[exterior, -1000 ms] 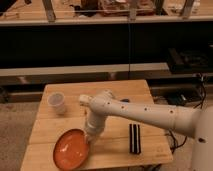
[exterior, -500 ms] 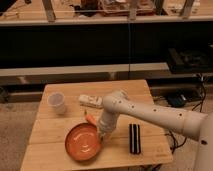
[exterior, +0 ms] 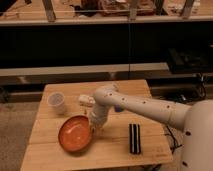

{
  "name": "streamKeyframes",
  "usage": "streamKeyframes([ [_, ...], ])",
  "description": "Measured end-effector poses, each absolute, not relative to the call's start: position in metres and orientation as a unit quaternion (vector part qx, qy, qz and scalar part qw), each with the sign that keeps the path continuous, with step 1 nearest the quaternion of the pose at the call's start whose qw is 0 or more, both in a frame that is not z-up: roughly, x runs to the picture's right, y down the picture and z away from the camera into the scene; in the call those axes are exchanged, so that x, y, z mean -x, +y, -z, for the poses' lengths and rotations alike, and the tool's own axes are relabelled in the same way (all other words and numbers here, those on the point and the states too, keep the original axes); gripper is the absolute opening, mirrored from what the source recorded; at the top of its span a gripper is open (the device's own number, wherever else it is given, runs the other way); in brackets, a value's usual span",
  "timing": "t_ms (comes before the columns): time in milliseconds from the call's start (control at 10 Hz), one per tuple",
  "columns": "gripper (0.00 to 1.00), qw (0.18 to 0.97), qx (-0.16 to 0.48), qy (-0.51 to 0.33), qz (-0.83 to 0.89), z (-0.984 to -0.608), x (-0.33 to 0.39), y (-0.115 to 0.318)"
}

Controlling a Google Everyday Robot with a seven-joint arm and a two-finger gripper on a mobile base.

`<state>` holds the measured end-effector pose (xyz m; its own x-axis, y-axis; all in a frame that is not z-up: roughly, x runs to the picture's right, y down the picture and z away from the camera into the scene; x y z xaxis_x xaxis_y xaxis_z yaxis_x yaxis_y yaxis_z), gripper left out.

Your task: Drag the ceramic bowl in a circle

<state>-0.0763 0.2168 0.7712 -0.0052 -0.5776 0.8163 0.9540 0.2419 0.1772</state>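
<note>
The ceramic bowl (exterior: 75,133) is a wide, shallow orange-red dish held tilted over the wooden table (exterior: 115,152), at its front left. My gripper (exterior: 93,125) reaches down from the white arm (exterior: 135,106) and meets the bowl's right rim. The fingers are closed on the rim and grip it.
A small white cup (exterior: 57,103) stands at the back left, close behind the bowl. A small white object (exterior: 86,100) lies beside the arm's wrist. A black rectangular item (exterior: 134,138) lies at the front right. Dark shelving runs behind the table.
The bowl first moved right and away from the front edge, then left and further back towards the cup. The gripper moved along with it at its right rim.
</note>
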Motion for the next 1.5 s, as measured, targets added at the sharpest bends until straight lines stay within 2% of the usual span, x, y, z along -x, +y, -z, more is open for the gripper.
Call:
streamKeyframes([
  [300,0.00,0.624,0.205,-0.433,0.617,-0.753,0.117,0.232],
  [700,0.00,0.570,0.196,-0.446,0.662,-0.718,0.100,0.270],
  [1100,0.00,0.594,0.226,-0.438,0.635,-0.729,0.046,0.281],
  [1500,0.00,0.616,0.248,-0.442,0.603,-0.752,0.025,0.263],
])
